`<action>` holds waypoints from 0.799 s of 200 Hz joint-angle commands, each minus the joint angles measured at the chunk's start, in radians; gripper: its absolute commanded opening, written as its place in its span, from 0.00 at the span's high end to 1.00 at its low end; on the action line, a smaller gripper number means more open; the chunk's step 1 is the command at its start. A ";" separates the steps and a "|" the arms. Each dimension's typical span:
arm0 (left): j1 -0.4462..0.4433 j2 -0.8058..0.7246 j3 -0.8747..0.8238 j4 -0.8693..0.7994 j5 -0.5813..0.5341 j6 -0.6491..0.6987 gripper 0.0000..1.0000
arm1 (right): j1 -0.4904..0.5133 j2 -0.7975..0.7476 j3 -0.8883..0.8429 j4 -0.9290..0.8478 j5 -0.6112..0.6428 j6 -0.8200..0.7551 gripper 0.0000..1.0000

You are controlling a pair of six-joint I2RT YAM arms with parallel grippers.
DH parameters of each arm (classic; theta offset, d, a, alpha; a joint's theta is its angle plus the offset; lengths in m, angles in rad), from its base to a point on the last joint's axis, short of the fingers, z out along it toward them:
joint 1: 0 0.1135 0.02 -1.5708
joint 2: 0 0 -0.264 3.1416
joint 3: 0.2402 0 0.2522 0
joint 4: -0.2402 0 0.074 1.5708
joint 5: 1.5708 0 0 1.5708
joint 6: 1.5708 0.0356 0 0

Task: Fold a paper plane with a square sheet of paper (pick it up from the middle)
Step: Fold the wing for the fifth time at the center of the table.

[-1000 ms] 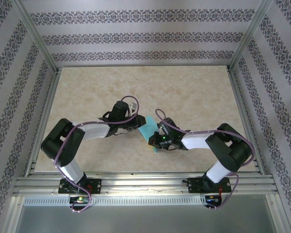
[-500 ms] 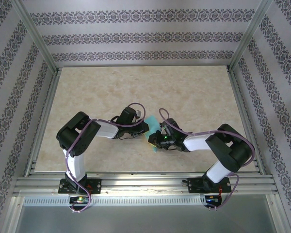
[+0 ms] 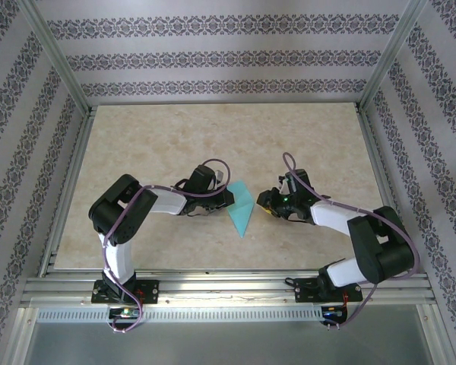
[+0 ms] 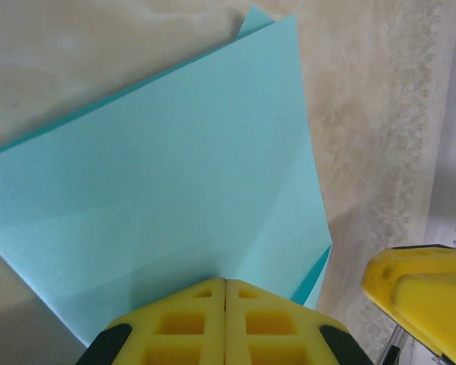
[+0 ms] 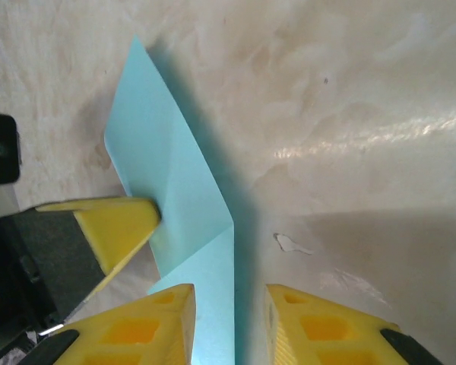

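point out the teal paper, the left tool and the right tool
teal paper (image 3: 240, 211), top view, middle of the folded shape
left tool (image 4: 225, 293), left wrist view, seam between its shut fingertips
right tool (image 5: 229, 295), right wrist view, gap between its parted fingertips

Turquoise paper (image 3: 240, 211), folded into creased pointed wedge, tip pointing nearward.
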 commanded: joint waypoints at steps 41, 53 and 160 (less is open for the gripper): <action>0.008 0.043 0.023 0.002 0.087 0.069 0.92 | -0.003 0.114 0.094 -0.013 -0.091 -0.048 0.68; 0.008 0.042 0.027 -0.021 0.087 0.085 0.92 | -0.005 0.123 0.098 -0.017 -0.067 -0.040 0.68; 0.011 0.045 0.040 -0.066 0.100 0.127 0.92 | -0.015 0.133 0.109 -0.048 0.000 -0.039 0.70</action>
